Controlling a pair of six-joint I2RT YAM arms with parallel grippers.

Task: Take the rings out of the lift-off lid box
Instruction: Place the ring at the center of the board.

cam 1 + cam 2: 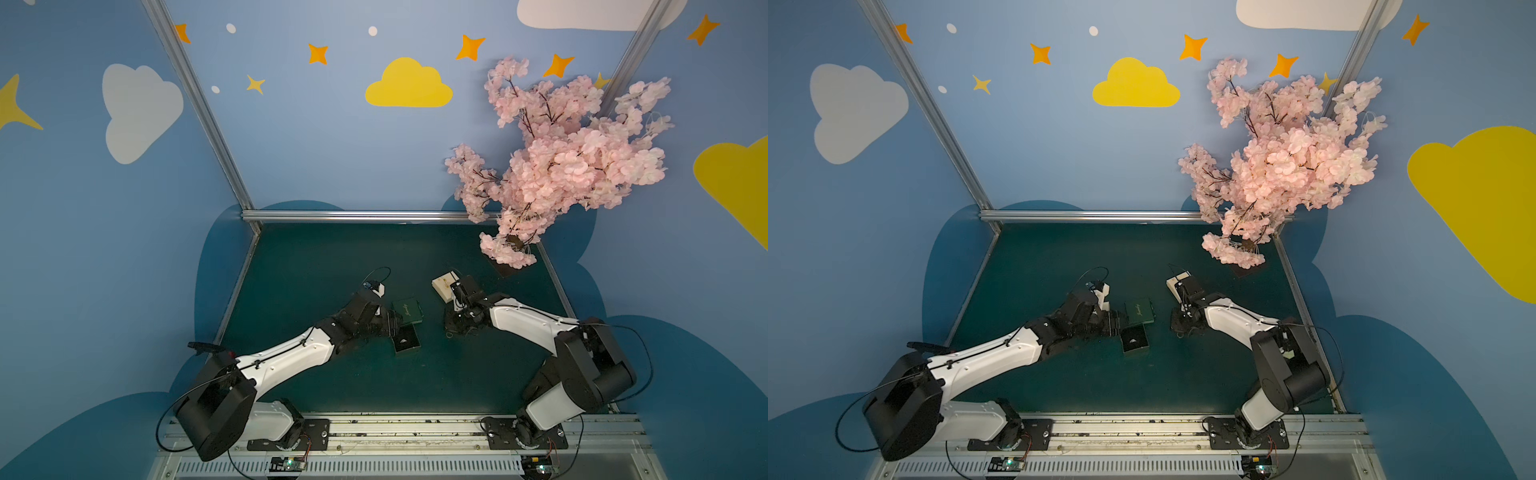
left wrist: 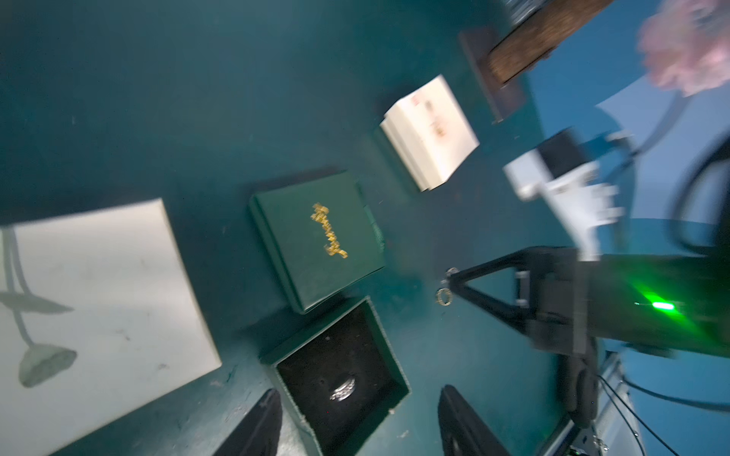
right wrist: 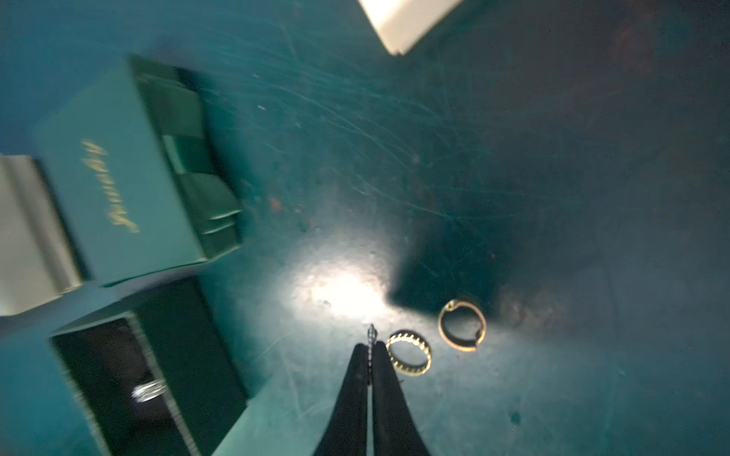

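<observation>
The lift-off lid box is a small green box. Its open base (image 2: 389, 355) shows a black lining, and one silvery ring (image 2: 343, 389) lies inside. The lid (image 2: 316, 237), with gold lettering, lies flat beside the base. My left gripper (image 2: 359, 395) is open, its fingers on either side of the base. My right gripper (image 3: 370, 347) is shut on a thin ring (image 3: 370, 335), seen edge-on just above the mat. Two more rings (image 3: 409, 352) (image 3: 461, 324) lie on the mat beside its tips. Both top views show the base (image 1: 405, 340) (image 1: 1134, 338) between the arms.
A small white box (image 1: 445, 284) stands behind my right gripper (image 1: 453, 326). A larger white flat box (image 2: 98, 316) lies near the green lid. A pink blossom tree (image 1: 561, 166) on a dark base fills the back right corner. Metal rails edge the green mat (image 1: 332, 257).
</observation>
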